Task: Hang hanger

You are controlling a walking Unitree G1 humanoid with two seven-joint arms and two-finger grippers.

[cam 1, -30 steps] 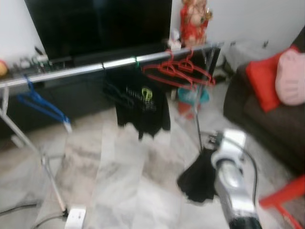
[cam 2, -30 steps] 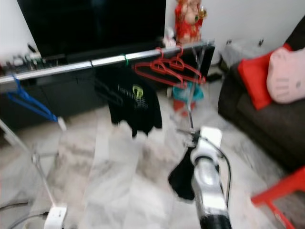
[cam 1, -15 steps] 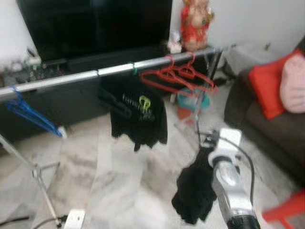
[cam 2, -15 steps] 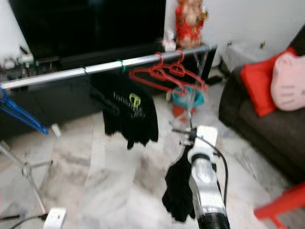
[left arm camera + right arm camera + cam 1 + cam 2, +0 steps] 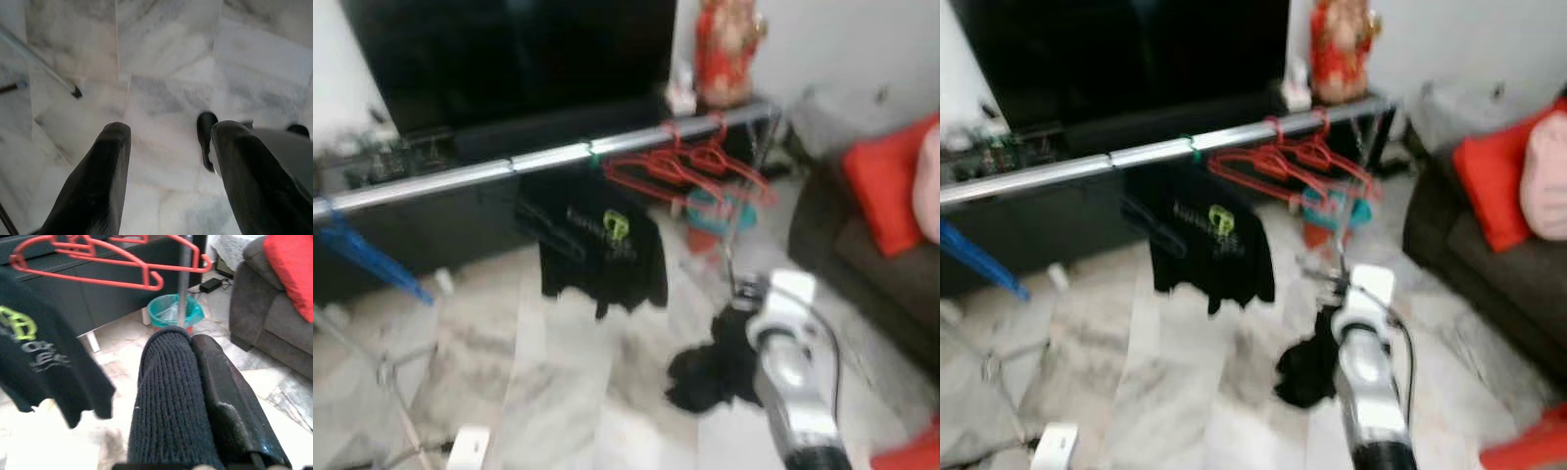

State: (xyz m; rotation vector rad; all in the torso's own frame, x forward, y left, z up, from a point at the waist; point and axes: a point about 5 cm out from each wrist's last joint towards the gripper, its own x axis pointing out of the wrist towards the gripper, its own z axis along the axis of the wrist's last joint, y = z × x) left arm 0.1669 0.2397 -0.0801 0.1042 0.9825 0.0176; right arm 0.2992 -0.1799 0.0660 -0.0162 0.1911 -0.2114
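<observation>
A silver clothes rail (image 5: 489, 174) runs across the room in front of a dark TV unit. On it hang a black T-shirt (image 5: 602, 245) with a green logo, a few red hangers (image 5: 690, 168) near its right end, and a blue hanger (image 5: 367, 257) at the far left. My right gripper (image 5: 193, 347) is shut on a black knit garment (image 5: 715, 362), which droops below and right of the T-shirt, short of the rail. The knit cloth hides any hanger inside it. My left gripper (image 5: 168, 132) is open and points down at the marble floor.
A dark sofa with a red cushion (image 5: 886, 186) stands on the right. A teal bin (image 5: 715, 211) sits behind the rail's right post. A white power strip (image 5: 468, 447) and the rack's legs lie on the floor at the left. A red figurine (image 5: 726, 44) stands beside the TV.
The whole view has shifted and blurred, so the camera moved. The black garment in my right gripper looks more bunched and its lower edge sits a little higher against the floor.
</observation>
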